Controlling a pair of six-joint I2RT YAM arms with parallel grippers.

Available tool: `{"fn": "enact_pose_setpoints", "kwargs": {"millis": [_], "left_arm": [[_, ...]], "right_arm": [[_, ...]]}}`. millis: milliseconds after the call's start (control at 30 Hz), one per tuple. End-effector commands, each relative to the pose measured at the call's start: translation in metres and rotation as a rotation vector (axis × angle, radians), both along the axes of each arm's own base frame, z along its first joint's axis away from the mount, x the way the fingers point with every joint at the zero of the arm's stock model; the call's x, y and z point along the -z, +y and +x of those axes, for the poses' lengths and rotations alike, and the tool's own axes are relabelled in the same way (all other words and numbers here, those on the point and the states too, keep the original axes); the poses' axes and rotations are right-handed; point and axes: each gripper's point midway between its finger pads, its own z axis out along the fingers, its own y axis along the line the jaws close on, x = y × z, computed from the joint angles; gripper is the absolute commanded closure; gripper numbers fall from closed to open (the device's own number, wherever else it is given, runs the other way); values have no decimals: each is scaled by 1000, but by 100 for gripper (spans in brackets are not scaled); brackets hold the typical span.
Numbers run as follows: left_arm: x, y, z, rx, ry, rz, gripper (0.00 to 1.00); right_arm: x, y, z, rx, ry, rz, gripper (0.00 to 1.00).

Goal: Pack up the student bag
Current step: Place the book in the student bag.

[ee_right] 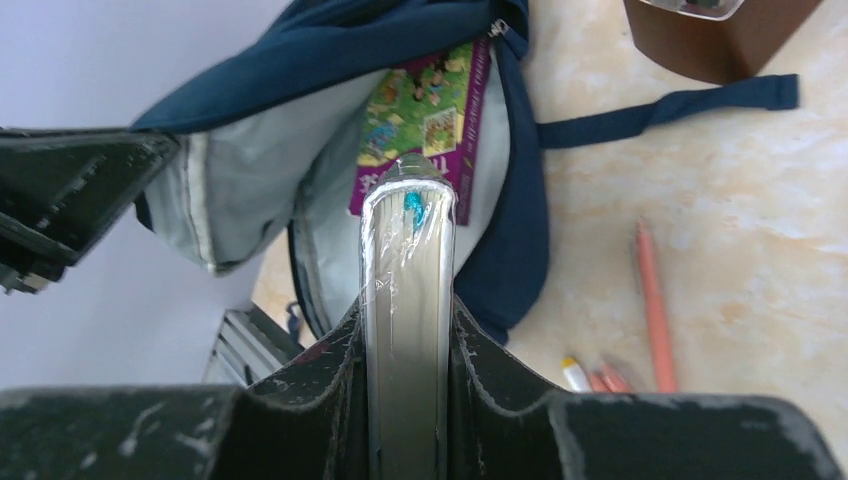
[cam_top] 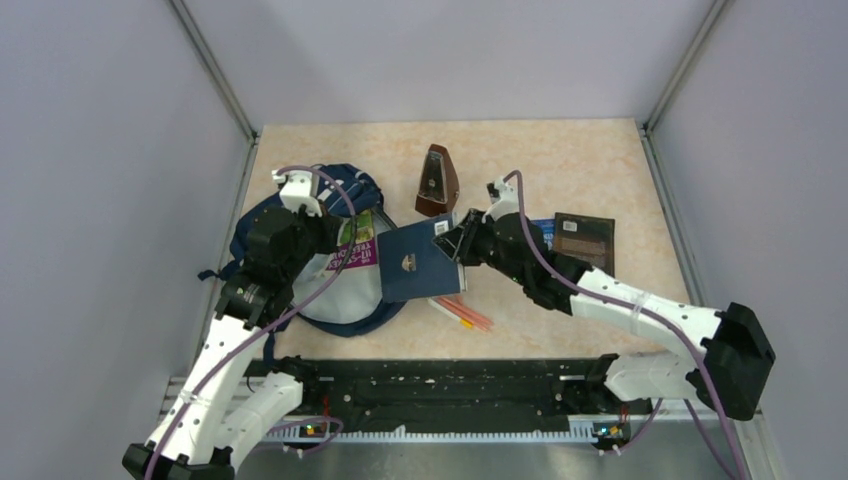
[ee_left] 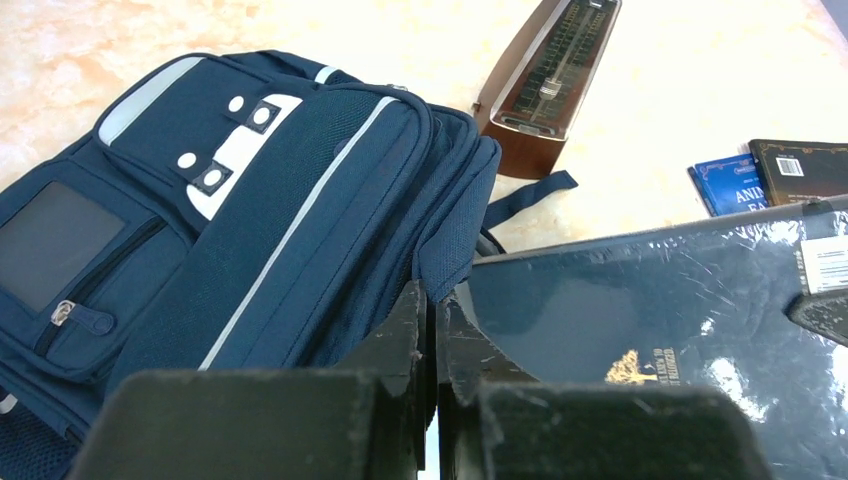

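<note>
Navy fabric fills the left-centre of the top view: the student bag (cam_top: 335, 290) lies on its side with its mouth agape, pale lining showing and a purple book (ee_right: 430, 110) already inside. The left gripper (ee_left: 432, 330) is pressed fully closed at the bag's upper flap and seems to pinch its edge, holding the opening up. The right gripper (ee_right: 408, 320) is clamped narrowly on the page-edge end of a shrink-wrapped navy book (cam_top: 415, 262), whose far end sits just at the bag's mouth, in the centre of the frame.

The step in hand looks like sliding this book in. The next move calls for pushing it leftward along the lining, beside the purple book, without snagging the lower rim. Pencils (cam_top: 468, 315) and a metronome (cam_top: 437, 180) wait nearby on the table.
</note>
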Motion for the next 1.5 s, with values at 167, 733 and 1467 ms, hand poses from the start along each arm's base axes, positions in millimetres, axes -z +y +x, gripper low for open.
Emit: {"fn": "enact_pose_setpoints", "kwargs": {"millis": [167, 733, 1467], "left_arm": [[-47, -13, 3, 74, -169, -58, 100], [-53, -12, -2, 71, -176, -78, 100], [-51, -9, 0, 53, -173, -70, 100]], "right_arm": [[-71, 44, 26, 63, -139, 340, 100], [-63, 68, 71, 196, -164, 401, 100], [68, 133, 107, 330, -72, 173, 93]]}}
